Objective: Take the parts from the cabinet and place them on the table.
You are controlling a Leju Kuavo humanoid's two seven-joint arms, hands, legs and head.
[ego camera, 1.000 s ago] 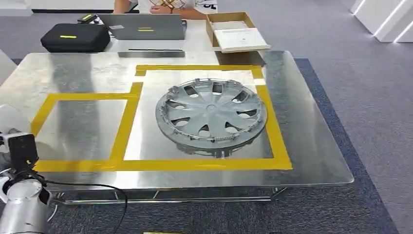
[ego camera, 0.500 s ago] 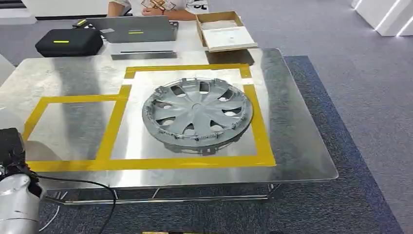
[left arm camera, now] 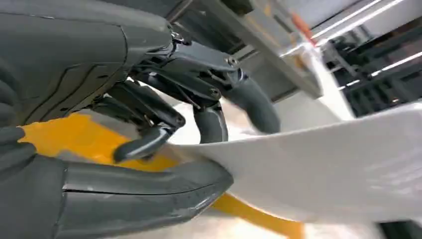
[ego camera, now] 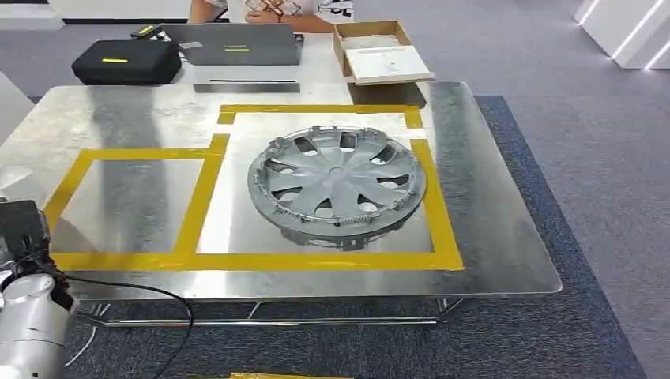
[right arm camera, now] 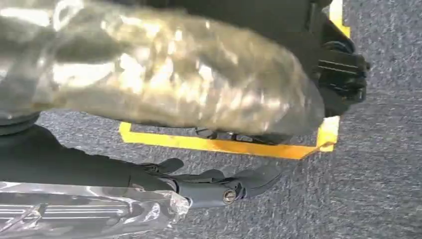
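A grey hubcap (ego camera: 338, 183) lies flat on the metal table (ego camera: 506, 237), inside the larger square of yellow tape (ego camera: 442, 229). My left hand (left arm camera: 149, 124) pinches a flat white part (left arm camera: 323, 164) between thumb and fingers, close above a yellow tape line. In the head view my left arm (ego camera: 28, 324) comes in at the table's near left corner, and a pale edge of the white part (ego camera: 13, 177) shows beyond it. My right hand (right arm camera: 219, 186) hangs over the grey carpet with its fingers stretched out and nothing in them.
A smaller taped rectangle (ego camera: 126, 201) lies left of the hubcap. Behind the table stand a black case (ego camera: 126, 61), a laptop (ego camera: 237, 43) and an open cardboard box (ego camera: 379, 51), with a person (ego camera: 269, 9) seated there. Blue carpet (ego camera: 585, 276) runs to the right.
The whole picture swayed left and then back right, so the camera moved. The hubcap stays where it lay, and my left arm stays at the table's near left corner.
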